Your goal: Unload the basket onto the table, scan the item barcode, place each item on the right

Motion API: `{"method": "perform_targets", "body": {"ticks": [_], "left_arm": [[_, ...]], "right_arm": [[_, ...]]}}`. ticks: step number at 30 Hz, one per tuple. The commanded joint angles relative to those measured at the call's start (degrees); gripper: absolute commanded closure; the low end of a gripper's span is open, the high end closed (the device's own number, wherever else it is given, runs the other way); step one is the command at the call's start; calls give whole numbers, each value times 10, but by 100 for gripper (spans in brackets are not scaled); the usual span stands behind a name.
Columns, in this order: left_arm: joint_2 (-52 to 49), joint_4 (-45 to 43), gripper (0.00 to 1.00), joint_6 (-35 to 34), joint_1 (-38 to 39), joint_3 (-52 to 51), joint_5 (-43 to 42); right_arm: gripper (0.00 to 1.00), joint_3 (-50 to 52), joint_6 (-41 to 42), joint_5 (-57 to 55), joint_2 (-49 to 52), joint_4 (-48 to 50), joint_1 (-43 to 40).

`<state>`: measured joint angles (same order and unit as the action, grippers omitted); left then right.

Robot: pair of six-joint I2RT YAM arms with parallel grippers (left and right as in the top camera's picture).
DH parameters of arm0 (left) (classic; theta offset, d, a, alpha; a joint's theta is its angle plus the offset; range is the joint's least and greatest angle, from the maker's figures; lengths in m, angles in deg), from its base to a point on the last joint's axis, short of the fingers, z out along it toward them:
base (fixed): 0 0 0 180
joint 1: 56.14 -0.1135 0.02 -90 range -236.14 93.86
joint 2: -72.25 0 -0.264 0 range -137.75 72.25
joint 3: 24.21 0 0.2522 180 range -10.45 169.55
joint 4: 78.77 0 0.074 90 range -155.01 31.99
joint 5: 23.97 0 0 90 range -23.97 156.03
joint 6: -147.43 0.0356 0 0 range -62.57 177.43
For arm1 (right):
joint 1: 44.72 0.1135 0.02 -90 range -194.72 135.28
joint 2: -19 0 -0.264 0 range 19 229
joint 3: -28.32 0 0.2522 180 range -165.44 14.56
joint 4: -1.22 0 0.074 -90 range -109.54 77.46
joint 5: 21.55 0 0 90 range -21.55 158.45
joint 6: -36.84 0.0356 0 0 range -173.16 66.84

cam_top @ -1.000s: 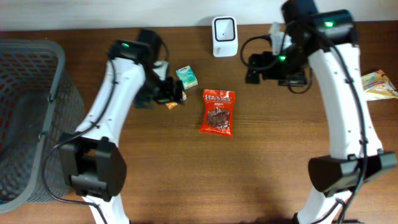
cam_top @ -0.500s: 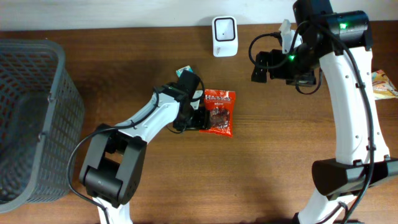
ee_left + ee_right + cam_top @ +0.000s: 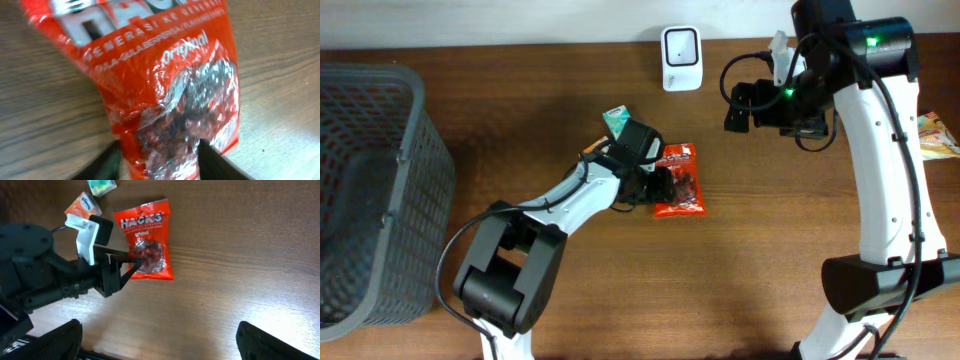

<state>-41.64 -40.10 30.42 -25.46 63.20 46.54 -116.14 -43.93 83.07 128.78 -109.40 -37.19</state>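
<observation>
Dark wood-grain tabletop point(image 3: 520, 70), two arms at work.

Item 1: Hacks candy bag point(image 3: 682, 187), red foil with a clear window. It lies flat, printed face up, near the middle of the tabletop. No barcode shows on the visible face.

Item 2: barcode scanner point(image 3: 680, 45), white, upright at the middle of the far edge, well apart from the bag.

Item 3: left gripper point(image 3: 157, 161). Its fingers point(image 3: 212, 162) are at the bag by its clear window. How firm any hold is cannot be told.

Item 4: right gripper point(image 3: 160, 342). It hangs above the tabletop to the right of the scanner, fingers spread wide with nothing between them.

Item 5: sundries.
- wire basket point(image 3: 415, 110) at the left edge
- teal box point(image 3: 615, 120) just beside the left wrist
- orange packet point(image 3: 82, 206) next to the teal box
- yellow packet point(image 3: 935, 135) at the right edge

Hazards, as judged:
- The hold on slick foil may be narrow, so the bag may slip out or droop when lifted.
- Creased foil may spoil a barcode read.
- The code is probably on the underside, so the wrong face may be shown to the scanner.
- The left arm may nudge the teal box as it sweeps.
- The two arms may crowd each other near the scanner.
</observation>
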Motion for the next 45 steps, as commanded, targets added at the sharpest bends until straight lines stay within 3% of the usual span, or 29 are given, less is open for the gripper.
{"method": "perform_targets", "body": {"ticks": [1,2,4,5,7,8,9,15,20,22,24,28,29,31,33,36,38,42,43,45], "left_arm": [[10,0,77,-6,9,-4,7],[10,0,86,-6,9,-4,11],[10,2,85,-6,9,-4,13],[10,2,63,-6,9,-4,15],[10,1,35,-6,9,-4,52],[10,-4,12,-6,9,-4,93],[10,-14,1,-6,7,-4,108],[10,-148,1,-6,-13,-4,97],[2,-164,1,-6,-2,-4,99],[-14,-168,9,-20,0,-4,99],[-32,-171,30,-38,0,-4,86],[-39,-171,54,-38,0,-4,45],[-39,-171,55,-38,0,-4,41],[-39,-170,39,-38,0,-4,42],[-43,-181,35,-38,0,-4,42],[-75,-211,32,-39,5,-4,29],[-81,-217,36,-39,6,-4,8],[-80,-215,77,-38,5,-3,8],[-80,-214,99,-38,5,-2,8],[-79,-210,100,-38,5,0,8]], "right_arm": [[1,-2,0,-3,-7,2,-1],[2,-2,0,-3,-7,2,-1],[2,-2,0,-3,-7,1,-1],[1,-2,0,-3,-7,1,-1],[2,-2,0,-6,-7,1,-1],[1,-2,0,-18,-7,1,-1],[1,0,0,-30,-7,1,-1],[1,78,0,-40,-7,33,-1],[2,127,0,-39,-7,59,-1],[1,127,0,-39,-7,63,-1],[2,127,0,-39,-7,62,-1],[2,127,0,-39,-7,63,-1],[2,127,0,-39,-7,63,-1],[2,127,0,-39,-7,63,-1],[1,127,0,-39,-7,63,-1],[1,127,0,-39,-7,60,-1],[2,127,0,-39,-7,57,-1],[1,127,0,-39,-7,57,-1],[2,127,0,-39,-7,56,-1],[2,127,0,-39,-7,56,-1]]}}
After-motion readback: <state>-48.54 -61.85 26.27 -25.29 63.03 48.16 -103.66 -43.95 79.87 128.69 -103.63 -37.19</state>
